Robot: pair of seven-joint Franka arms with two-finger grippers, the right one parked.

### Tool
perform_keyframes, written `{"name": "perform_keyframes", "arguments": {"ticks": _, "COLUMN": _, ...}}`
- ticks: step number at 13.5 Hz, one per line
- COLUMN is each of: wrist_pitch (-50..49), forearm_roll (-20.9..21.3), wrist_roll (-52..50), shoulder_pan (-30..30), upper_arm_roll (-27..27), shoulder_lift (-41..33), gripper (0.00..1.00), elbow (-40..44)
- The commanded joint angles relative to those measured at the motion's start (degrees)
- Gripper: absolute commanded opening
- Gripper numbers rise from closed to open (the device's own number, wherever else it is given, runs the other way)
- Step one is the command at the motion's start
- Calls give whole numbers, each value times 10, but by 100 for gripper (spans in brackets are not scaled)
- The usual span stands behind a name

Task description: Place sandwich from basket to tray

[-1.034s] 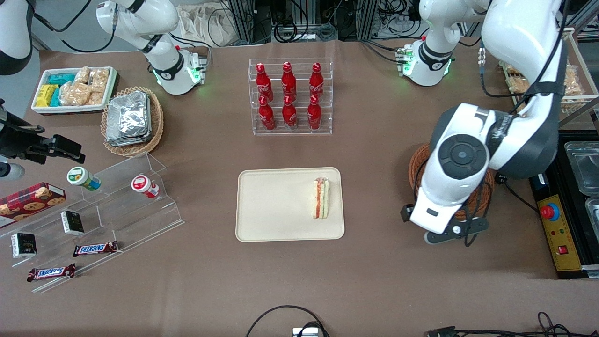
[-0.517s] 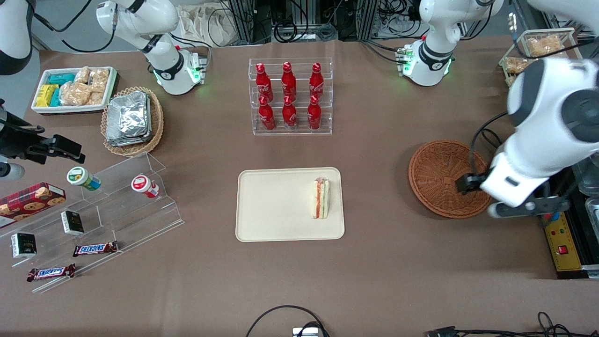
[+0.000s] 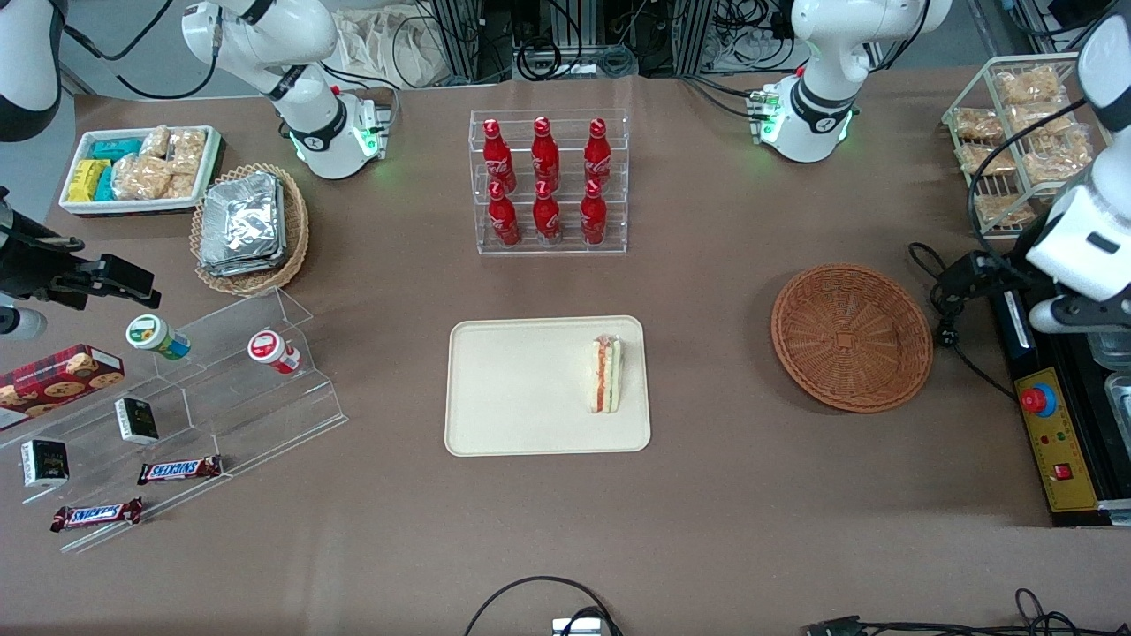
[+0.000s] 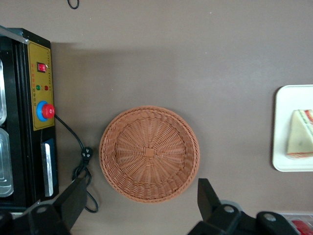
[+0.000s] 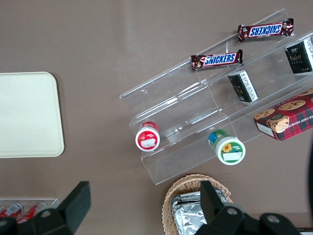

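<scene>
The sandwich (image 3: 605, 374) lies on the cream tray (image 3: 521, 389), near the tray's edge that faces the working arm's end; it also shows in the left wrist view (image 4: 301, 139) on the tray (image 4: 282, 128). The reddish-brown wicker basket (image 3: 852, 337) is empty, as the left wrist view (image 4: 149, 154) also shows. My left gripper (image 3: 1082, 314) hangs high beside the basket, over the table's edge at the working arm's end. In the left wrist view the gripper (image 4: 142, 205) is open and empty, with its fingers (image 4: 73, 200) wide apart.
A black and yellow control box with a red button (image 3: 1039, 399) and a loose cable (image 3: 950, 336) lie beside the basket. A wire rack of bagged snacks (image 3: 1016, 141) stands farther back. A clear rack of red bottles (image 3: 548, 185) stands farther from the camera than the tray.
My left arm has swung up and away from over the basket toward the working arm's end of the table. The basket is now fully uncovered. The sandwich and tray have not moved.
</scene>
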Motion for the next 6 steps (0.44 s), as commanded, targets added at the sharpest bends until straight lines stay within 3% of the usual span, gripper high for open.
{"name": "perform_keyframes", "arguments": {"ticks": 1, "wrist_pitch": -22, "forearm_roll": -16, "wrist_roll": 10, "shoulder_pan": -8, "upper_arm_roll": 12, "shoulder_lift": -45, "gripper": 100, "elbow": -20}}
{"name": "perform_keyframes", "arguments": {"ticks": 6, "wrist_pitch": -58, "forearm_roll": -24, "wrist_roll": 10, "shoulder_pan": -7, "upper_arm_roll": 11, "shoulder_lift": -61, "gripper": 100, "elbow": -16}}
